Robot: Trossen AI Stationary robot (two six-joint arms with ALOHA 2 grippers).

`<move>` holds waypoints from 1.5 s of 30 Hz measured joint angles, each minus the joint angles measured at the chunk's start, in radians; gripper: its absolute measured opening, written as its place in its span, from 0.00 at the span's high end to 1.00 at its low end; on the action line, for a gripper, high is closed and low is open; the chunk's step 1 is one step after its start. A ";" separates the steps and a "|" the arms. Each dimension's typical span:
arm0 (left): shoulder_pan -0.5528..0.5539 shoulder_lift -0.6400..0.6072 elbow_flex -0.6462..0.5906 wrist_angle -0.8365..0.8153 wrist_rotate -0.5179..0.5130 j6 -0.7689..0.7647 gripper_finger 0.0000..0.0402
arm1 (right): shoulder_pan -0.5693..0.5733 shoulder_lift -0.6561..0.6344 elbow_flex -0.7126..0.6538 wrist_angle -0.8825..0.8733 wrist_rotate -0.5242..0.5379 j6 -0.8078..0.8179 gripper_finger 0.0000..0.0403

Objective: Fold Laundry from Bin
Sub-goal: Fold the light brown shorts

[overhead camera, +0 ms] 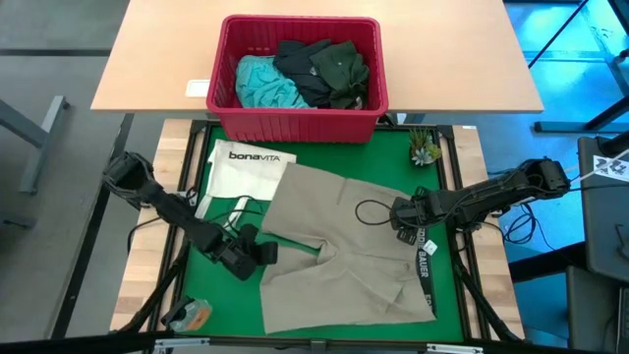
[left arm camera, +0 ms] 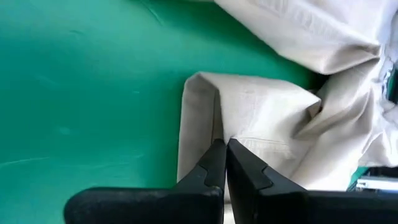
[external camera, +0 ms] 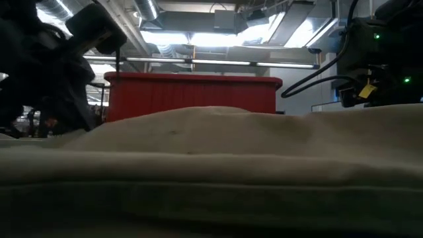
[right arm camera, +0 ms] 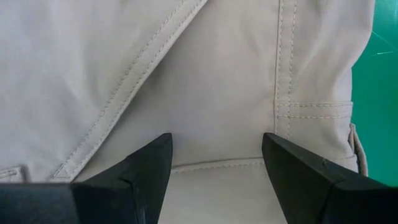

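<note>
Left gripper [overhead camera: 263, 252] pinches the khaki-tan shorts [overhead camera: 339, 246] at their left hem, well short of the red bin [overhead camera: 298, 126], while the right gripper [overhead camera: 401, 214] hovers wide open, holding nothing, over the waistband side.

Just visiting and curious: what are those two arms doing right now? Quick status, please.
Left gripper shut on khaki shorts, pinching a leg edge. Right gripper open over the waistband. Other clothes in red basket. White tote bag beside the shorts.

Industrial lab: exposed ceiling ducts [external camera: 198, 49], striplights [external camera: 218, 39].
</note>
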 joint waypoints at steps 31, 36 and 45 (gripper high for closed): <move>0.051 -0.098 0.001 -0.478 0.112 0.099 0.90 | 0.000 0.000 0.000 0.003 0.266 0.011 0.38; 0.088 -0.098 0.001 -0.485 0.122 0.135 0.79 | 0.000 0.000 0.000 0.006 0.280 -0.024 0.38; 0.084 -0.178 0.000 -0.536 0.076 0.234 0.70 | 0.001 -0.048 0.064 -0.038 0.254 -0.026 0.38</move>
